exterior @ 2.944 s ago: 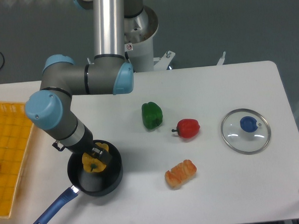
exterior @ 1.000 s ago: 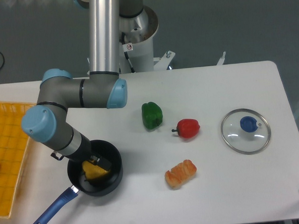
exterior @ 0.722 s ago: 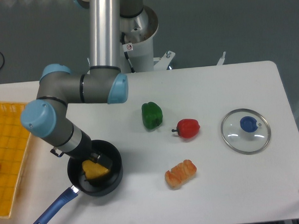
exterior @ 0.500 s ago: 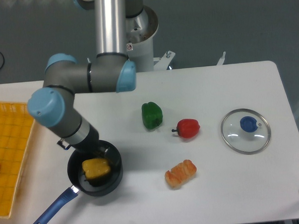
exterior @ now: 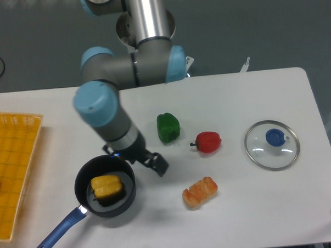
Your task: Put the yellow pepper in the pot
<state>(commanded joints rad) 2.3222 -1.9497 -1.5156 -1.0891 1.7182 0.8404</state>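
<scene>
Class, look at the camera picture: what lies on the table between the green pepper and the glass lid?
In the fixed camera view, the red pepper lies between the green pepper and the glass lid, touching neither; the table around it is bare.

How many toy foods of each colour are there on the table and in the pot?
Yellow: 1, the glossy yellow toy pepper in the black pot
Green: 1, the green toy pepper
Red: 1, the red toy pepper
Orange: 1, the orange toy croissant
Total: 4
</scene>
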